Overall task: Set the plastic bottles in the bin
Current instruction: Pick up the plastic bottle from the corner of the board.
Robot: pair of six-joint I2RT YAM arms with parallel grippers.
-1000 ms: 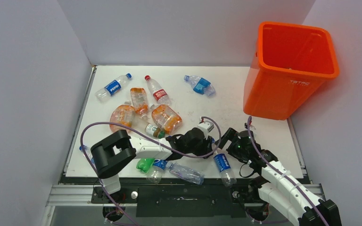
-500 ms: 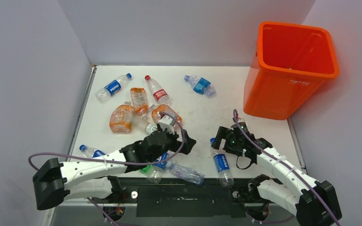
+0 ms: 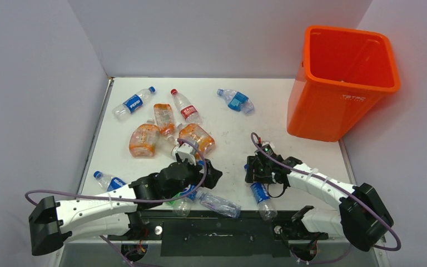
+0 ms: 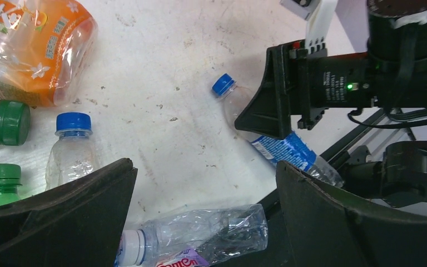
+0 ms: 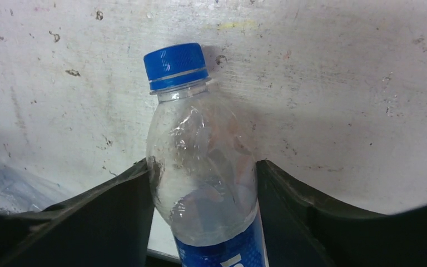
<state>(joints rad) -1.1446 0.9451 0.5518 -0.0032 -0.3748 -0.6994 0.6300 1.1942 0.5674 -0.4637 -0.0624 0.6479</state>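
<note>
A clear bottle [image 5: 200, 156] with a blue cap and blue label lies near the table's front edge, cap pointing away from the arms. My right gripper [image 5: 203, 172] is shut on its shoulder, both fingers touching its sides. From above, the right gripper [image 3: 254, 169] sits over that bottle [image 3: 262, 196]. My left gripper [image 4: 204, 167] stands open above a crumpled white-capped bottle [image 4: 200, 236], holding nothing. In the top view the left gripper [image 3: 211, 173] hangs left of the right one. The orange bin [image 3: 322, 111] stands at the far right.
Several more bottles lie at the back left: a Pepsi one [image 3: 133, 103], orange-tinted ones [image 3: 143, 139] [image 3: 197, 139], a red-label one [image 3: 186, 108] and a crushed blue one [image 3: 235, 101]. A green bottle [image 3: 172, 194] and a small blue-capped one [image 3: 107, 179] lie near the front edge.
My left gripper has opened and drawn back to the left. The right gripper has moved left over the blue-label bottle and closed on it.
</note>
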